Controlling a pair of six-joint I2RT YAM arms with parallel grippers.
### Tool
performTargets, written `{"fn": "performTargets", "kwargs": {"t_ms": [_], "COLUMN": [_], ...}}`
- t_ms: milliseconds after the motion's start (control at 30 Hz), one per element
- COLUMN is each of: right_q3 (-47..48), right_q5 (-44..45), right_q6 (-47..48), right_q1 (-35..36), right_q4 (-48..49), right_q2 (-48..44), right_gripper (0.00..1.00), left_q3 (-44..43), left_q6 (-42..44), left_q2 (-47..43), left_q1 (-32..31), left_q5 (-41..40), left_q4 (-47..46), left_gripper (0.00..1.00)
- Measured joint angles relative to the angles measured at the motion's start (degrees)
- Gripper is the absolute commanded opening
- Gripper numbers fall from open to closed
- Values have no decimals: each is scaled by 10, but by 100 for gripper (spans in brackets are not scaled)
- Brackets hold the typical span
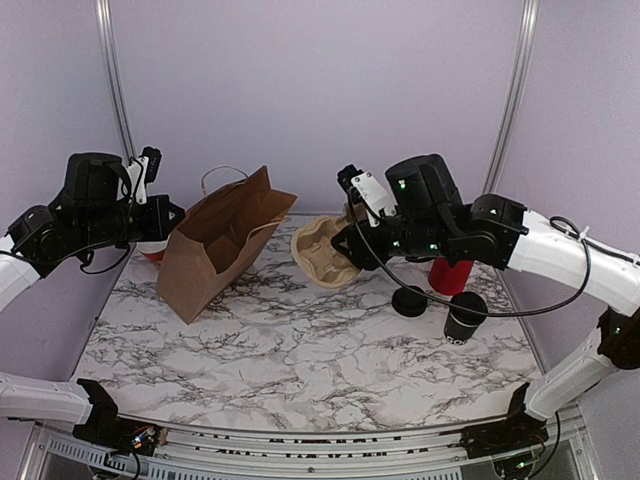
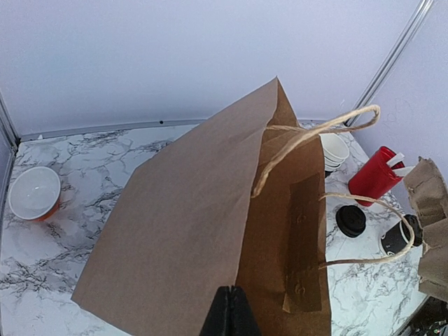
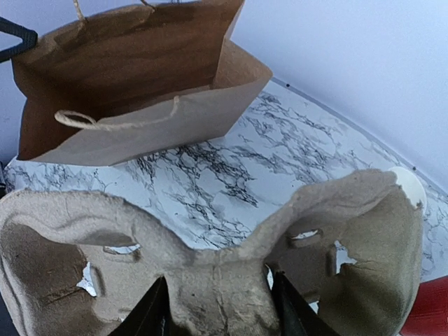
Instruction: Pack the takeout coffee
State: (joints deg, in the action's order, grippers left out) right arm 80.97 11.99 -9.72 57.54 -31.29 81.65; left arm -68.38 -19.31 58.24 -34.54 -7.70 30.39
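Left hand (image 2: 229, 295) pinches paper bag (image 2: 182, 231) edge — mouth open.

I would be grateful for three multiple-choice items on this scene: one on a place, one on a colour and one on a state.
1. Where is the black lid?
A. On the marble table, beside the black cup.
B. Pressed onto that cup.
C. Under the table.

2. What colour is the tall tub behind the cup?
A. Green.
B. Red.
C. White.

3. What are the right gripper's jaws doing?
A. Hanging open over nothing.
B. Closed on the lid.
C. Gripping the pulp cup carrier.

Answers:
1 A, since the lid lies flat on the marble next to the cup.
2 B, since the tub shows plain red in the top view.
3 C, since the right wrist view shows the jaws on either side of the carrier's middle ridge.
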Motion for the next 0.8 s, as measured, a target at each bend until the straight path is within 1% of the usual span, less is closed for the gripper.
{"fn": "performTargets", "kwargs": {"t_ms": [367, 600, 800], "right_q3": [88, 165, 178], "right_q5": [1, 2, -7], "right_q6": [1, 10, 21], "right_q1": [15, 52, 64], "right_q4": [-14, -6, 46], "right_q2": [9, 74, 118], "right_gripper": [48, 48, 49], "left_q3": [9, 12, 12], "left_q6": [-13, -23, -36], "left_q2": [10, 19, 25], "left_q1": [0, -8, -30], "left_q5": [28, 41, 47], "left_q4": [-16, -25, -32], "left_gripper": [0, 0, 0]}}
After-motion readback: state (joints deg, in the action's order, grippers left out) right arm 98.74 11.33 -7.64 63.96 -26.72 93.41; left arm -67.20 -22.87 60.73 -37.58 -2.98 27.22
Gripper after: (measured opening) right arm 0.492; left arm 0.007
